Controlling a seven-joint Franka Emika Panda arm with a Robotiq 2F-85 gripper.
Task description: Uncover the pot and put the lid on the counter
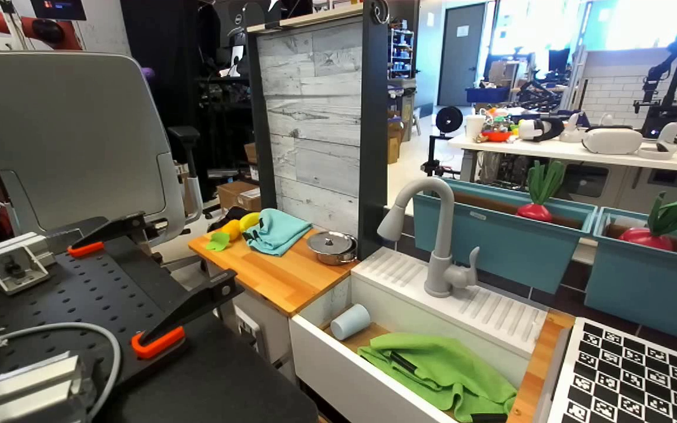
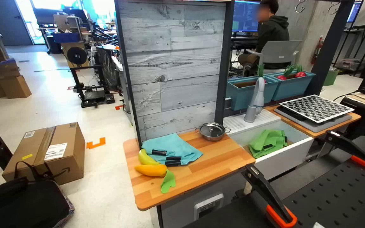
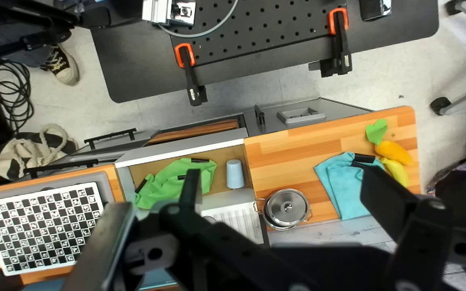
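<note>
The small silver pot (image 1: 338, 258) stands at the back of the wooden counter (image 1: 282, 273), beside the sink. It also shows in an exterior view (image 2: 213, 136) and in the wrist view (image 3: 271, 223). The flat round grey lid (image 3: 287, 207) with a small knob rests on the pot, shifted to one side, so a dark crescent of the pot's opening shows. The lid shows on top in both exterior views (image 1: 331, 242) (image 2: 212, 129). My gripper (image 3: 280, 178) is wide open and empty, high above the counter, with the pot between its fingers in the picture. It is outside both exterior views.
A teal cloth (image 2: 173, 148), a yellow banana-like item (image 2: 146, 157) and an orange pepper-like item (image 2: 152, 170) lie on the counter. A wooden panel (image 2: 173, 69) rises behind the pot. The sink holds a green cloth (image 1: 438, 364) and a cup (image 1: 350, 322). A faucet (image 1: 441, 258) stands nearby.
</note>
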